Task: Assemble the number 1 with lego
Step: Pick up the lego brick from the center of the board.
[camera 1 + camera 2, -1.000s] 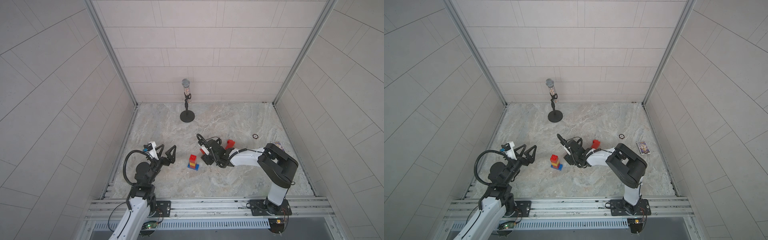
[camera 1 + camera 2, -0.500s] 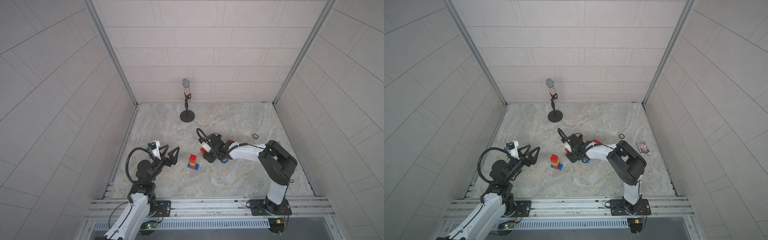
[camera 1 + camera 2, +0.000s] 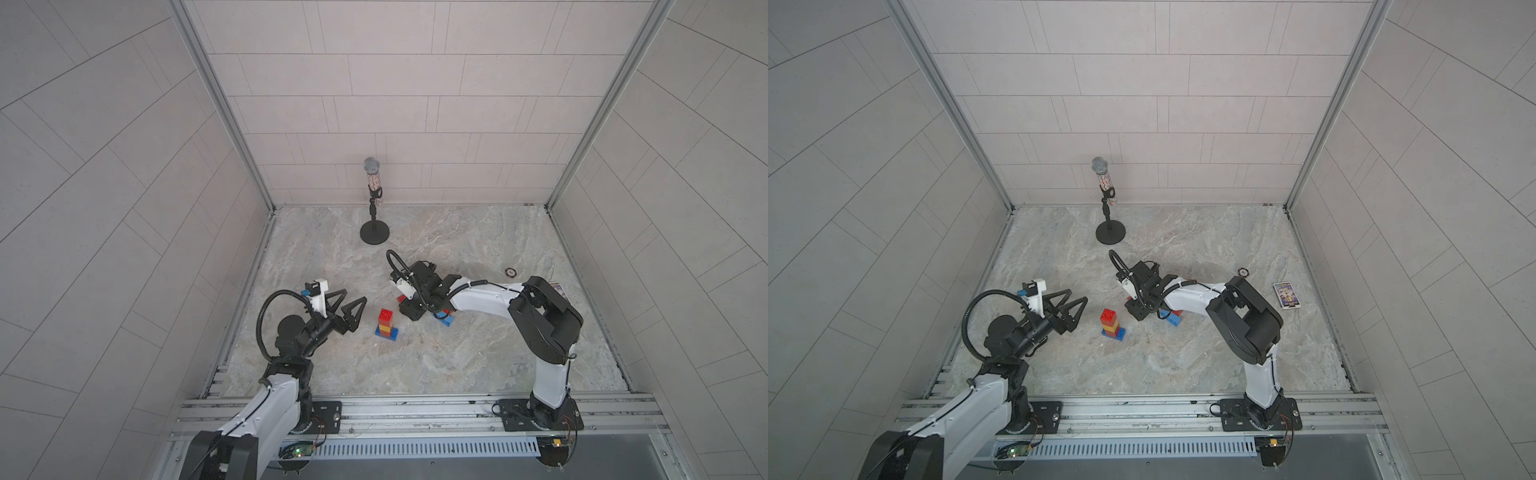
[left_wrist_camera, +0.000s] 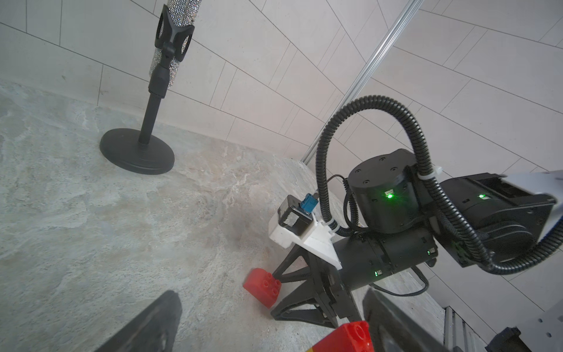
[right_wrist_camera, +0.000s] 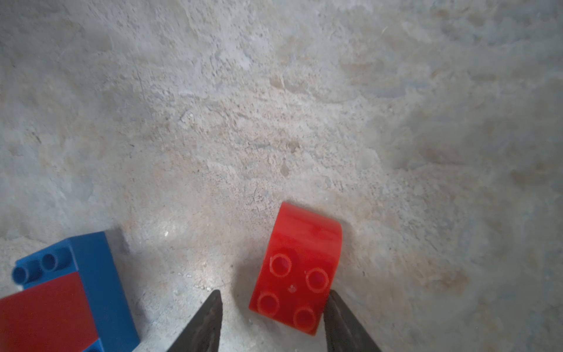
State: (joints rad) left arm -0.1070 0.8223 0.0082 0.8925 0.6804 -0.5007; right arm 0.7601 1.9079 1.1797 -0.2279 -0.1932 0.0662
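A lego stack (image 3: pixel 386 322) (image 3: pixel 1111 322) stands mid-floor in both top views: red on top, yellow below, on a blue base. Its red top (image 4: pixel 350 336) shows in the left wrist view. My left gripper (image 3: pixel 355 295) (image 4: pixel 274 329) hangs open just left of it, holding nothing. A loose red brick (image 5: pixel 297 268) (image 4: pixel 263 286) lies studs up on the floor. My right gripper (image 5: pixel 272 317) (image 3: pixel 409 311) straddles its near end: one finger touches it, the other stands apart. A blue brick (image 5: pixel 91 268) (image 3: pixel 445 319) with a red one on it lies beside.
A microphone on a round black stand (image 3: pixel 374 232) is at the back. A small ring (image 3: pixel 510 272) and a printed card box (image 3: pixel 1286 296) lie at the right. Tiled walls close three sides, and a metal rail (image 3: pixel 415 409) runs along the front.
My right gripper's jaws have narrowed around the loose red brick, and its forearm has swung over the bricks behind. The left gripper has drifted right toward the stack, still open.
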